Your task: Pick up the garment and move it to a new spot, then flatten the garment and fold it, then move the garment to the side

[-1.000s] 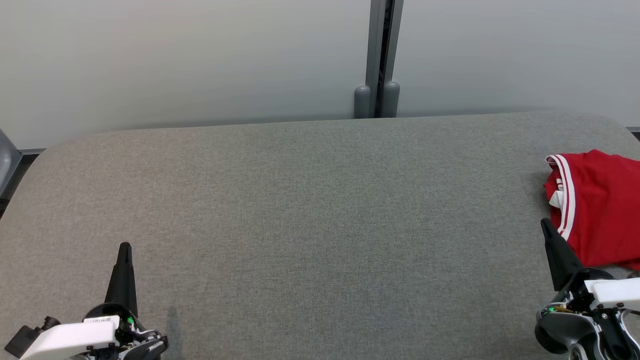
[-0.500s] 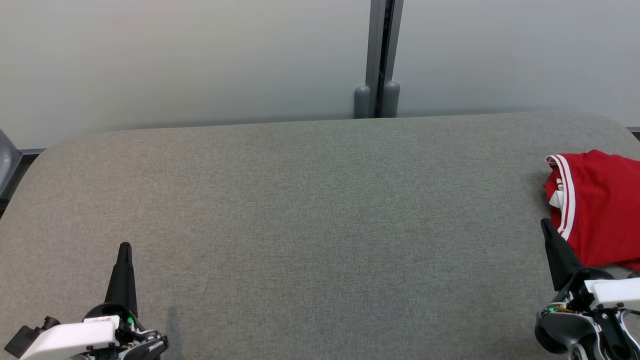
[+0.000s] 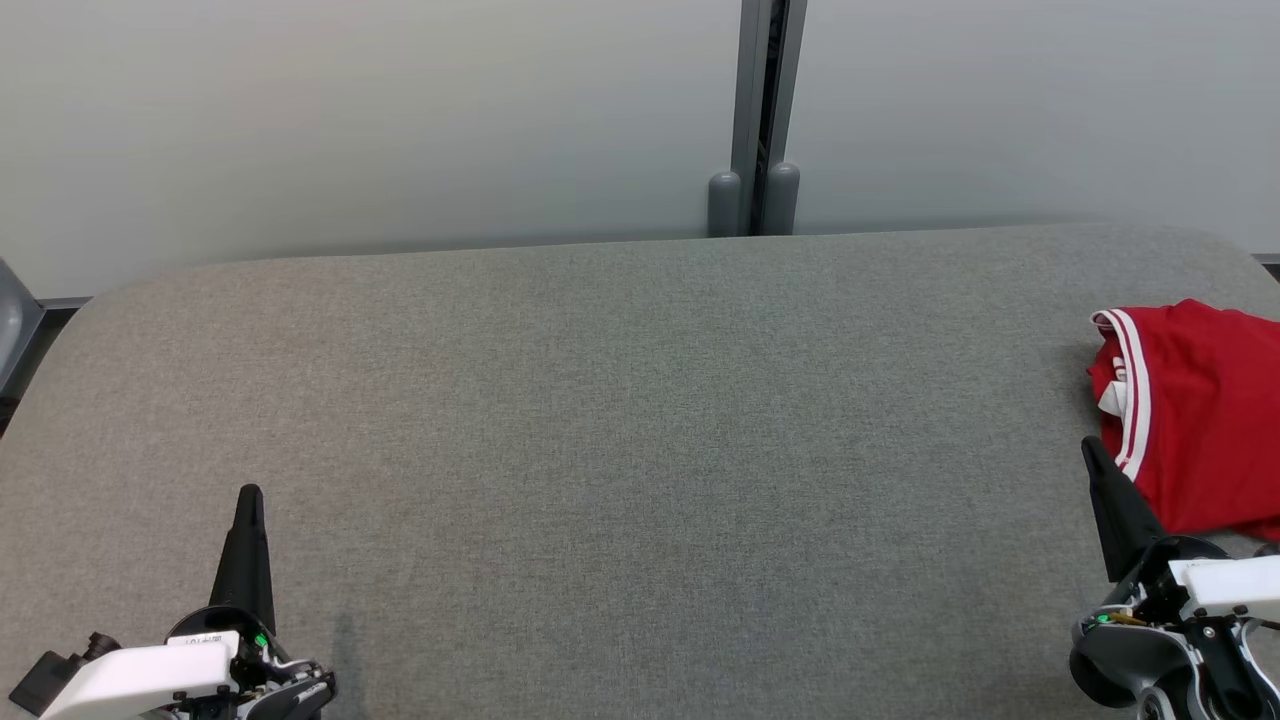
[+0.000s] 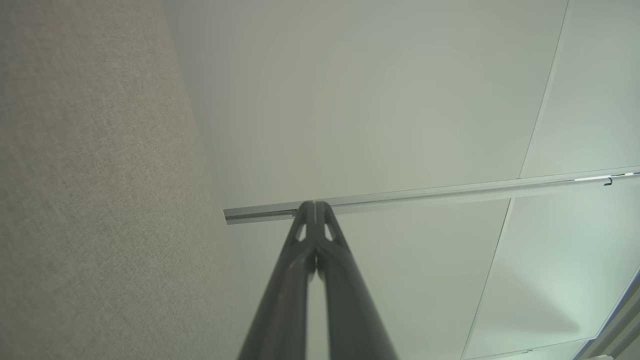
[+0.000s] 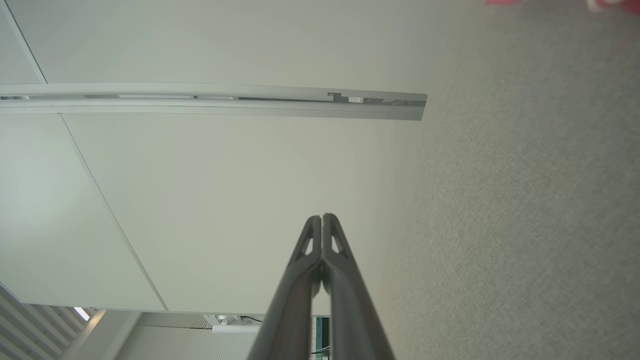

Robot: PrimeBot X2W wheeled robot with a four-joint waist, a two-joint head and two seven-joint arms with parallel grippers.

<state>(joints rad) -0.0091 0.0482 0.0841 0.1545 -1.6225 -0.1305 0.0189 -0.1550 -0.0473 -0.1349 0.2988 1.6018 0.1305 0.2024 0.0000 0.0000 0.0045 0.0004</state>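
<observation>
**Both grippers pinched shut and empty, red garment just off my right fingertips**

Starting at my right gripper (image 3: pixel 1088 443): the two dark fingers are pressed together from the waist to the tips, and there is nothing between them. My right wrist camera gives the same picture, with the right gripper (image 5: pixel 322 217) sealed into a single point and holding nothing.

Just past those fingertips and off to their outer side lies the garment (image 3: pixel 1200 420), red cloth with white stripe trim. It is folded in a fairly smooth bundle, and its far part is cut off by the picture's edge. From above, my right finger overlaps its near corner, but I cannot tell whether it touches the cloth or stands clear of it. In the right wrist view a sliver of red sits at the top corner.

Over on the other side, my left gripper (image 3: pixel 250 492) is well apart from the garment, with the whole width of the table (image 3: pixel 640 400) between them. Its fingers are also clamped tip to tip with nothing in them, and the left wrist camera confirms it, showing the left gripper (image 4: pixel 315 205) closed tight.

Under both hands is grey woven fabric. Beyond the fingertips at the table's far edge there is a pale wall (image 3: pixel 350 120), split by a grey upright post (image 3: pixel 762 120) with two rounded caps at its foot.
</observation>
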